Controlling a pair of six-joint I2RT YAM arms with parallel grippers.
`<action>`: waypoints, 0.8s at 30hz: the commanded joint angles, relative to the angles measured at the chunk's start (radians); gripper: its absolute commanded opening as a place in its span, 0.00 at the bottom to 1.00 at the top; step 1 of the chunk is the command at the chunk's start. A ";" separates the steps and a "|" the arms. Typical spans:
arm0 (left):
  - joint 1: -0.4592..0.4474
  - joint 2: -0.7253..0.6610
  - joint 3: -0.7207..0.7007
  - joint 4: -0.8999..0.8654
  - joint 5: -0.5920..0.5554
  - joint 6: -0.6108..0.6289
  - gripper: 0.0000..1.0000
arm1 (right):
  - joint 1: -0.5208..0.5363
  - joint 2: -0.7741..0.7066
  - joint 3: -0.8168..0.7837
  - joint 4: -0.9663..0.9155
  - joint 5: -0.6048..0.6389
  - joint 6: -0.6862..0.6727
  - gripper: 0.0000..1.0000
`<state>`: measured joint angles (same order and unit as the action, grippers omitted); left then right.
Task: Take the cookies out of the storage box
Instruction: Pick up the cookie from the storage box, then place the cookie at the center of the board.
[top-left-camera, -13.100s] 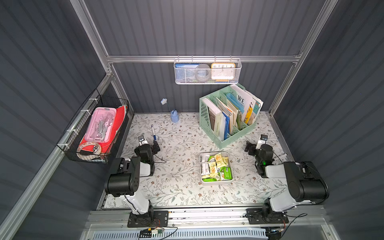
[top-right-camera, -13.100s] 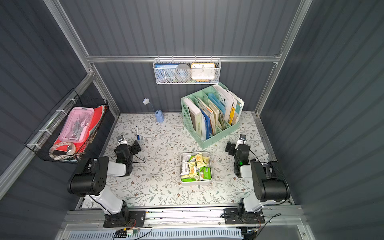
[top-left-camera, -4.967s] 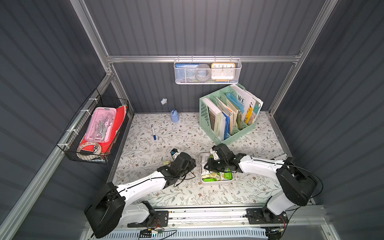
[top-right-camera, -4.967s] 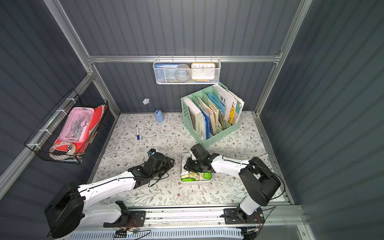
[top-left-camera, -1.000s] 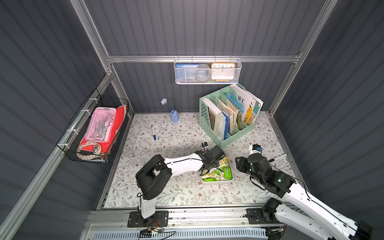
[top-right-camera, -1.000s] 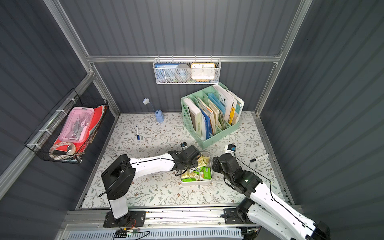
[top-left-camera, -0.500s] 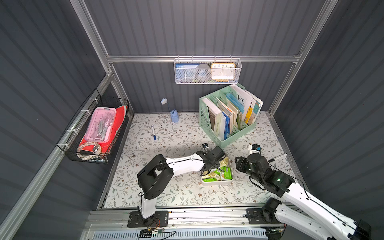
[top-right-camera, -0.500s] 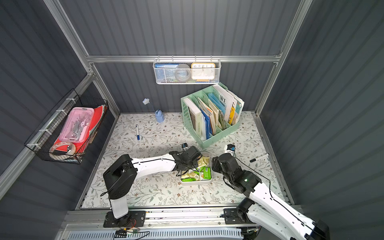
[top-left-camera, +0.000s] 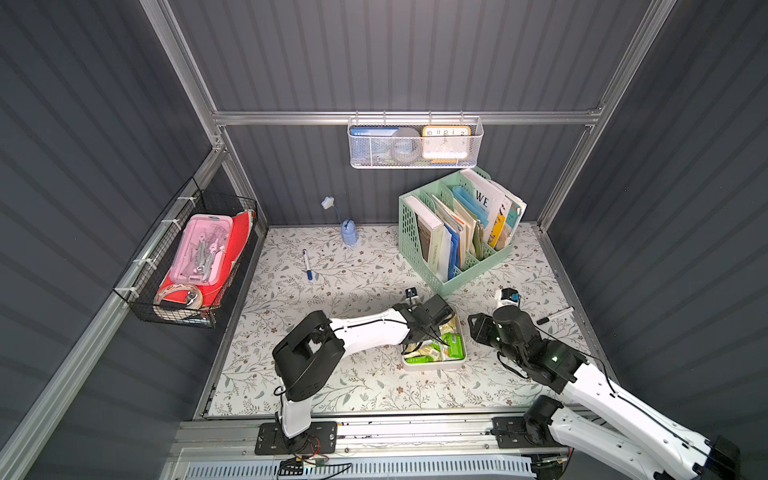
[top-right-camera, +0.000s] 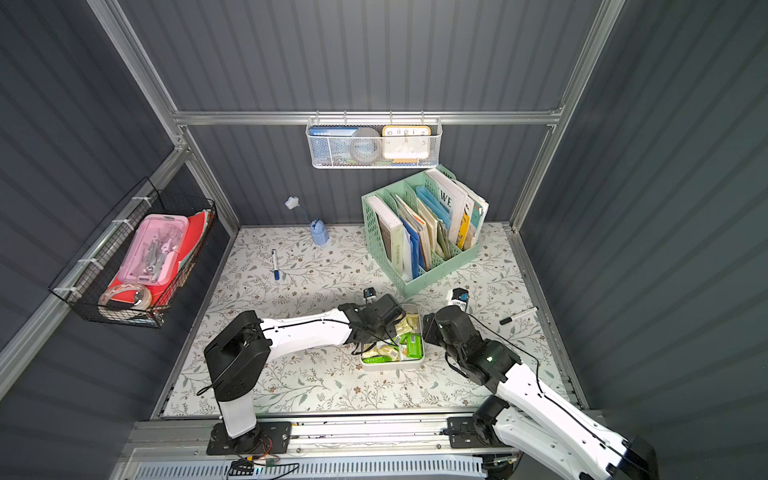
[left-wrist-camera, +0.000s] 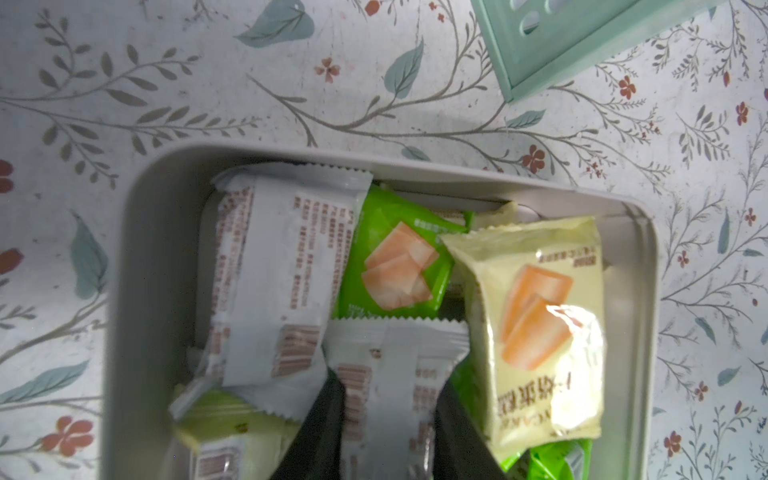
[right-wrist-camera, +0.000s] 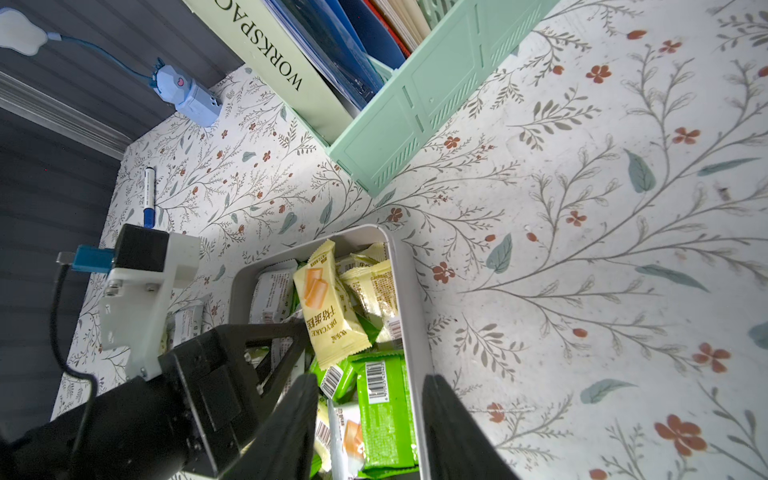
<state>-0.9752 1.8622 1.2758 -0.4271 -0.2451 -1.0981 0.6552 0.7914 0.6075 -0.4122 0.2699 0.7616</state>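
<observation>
1. Pinching a white-silver packet (left-wrist-camera: 390, 353) by its long edges, the left end effector (left-wrist-camera: 386, 382) sits low among the cookies (top-left-camera: 455, 347). Nearly all of these lie in the storage box (top-left-camera: 434, 368) at the middle of the surface (top-left-camera: 332, 374). One stray packet (right-wrist-camera: 183, 324) seems to lie just outside the box, half hidden by the left wrist. The wrapper is slick and pillow-soft, so a hold on film alone could slip during a lift.
2. Neighbouring packets overlap the pinched one: a second white packet (left-wrist-camera: 270, 282) on one side and a pale yellow packet (left-wrist-camera: 536, 316) on the other. A lift may drag either upward, spilling it or carrying two at once.
3. The box has low walls and looks light, and nothing pins it down. A sideways pull could slide or tip it. The mint-green file organizer (top-left-camera: 453, 266) stands just behind it, so a high swing that way could clip the organizer.
4. The right end effector (right-wrist-camera: 370, 378) hangs spread and empty over the box wall on its own side. One finger is above the cookies and the other is outside the box. Both arms crowd the same small box, so a reach by the right arm risks striking the left wrist.
</observation>
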 joint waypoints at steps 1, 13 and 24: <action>-0.006 -0.065 0.026 -0.077 -0.037 -0.001 0.28 | -0.005 -0.007 0.012 0.004 0.000 -0.007 0.46; 0.030 -0.234 0.045 -0.285 -0.149 0.087 0.27 | -0.006 -0.003 0.026 0.008 -0.003 -0.010 0.46; 0.199 -0.202 -0.062 -0.290 -0.162 0.289 0.27 | -0.005 0.000 0.019 0.017 -0.012 -0.005 0.46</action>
<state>-0.7769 1.6135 1.2278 -0.6849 -0.3763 -0.9012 0.6544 0.7906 0.6079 -0.4107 0.2615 0.7616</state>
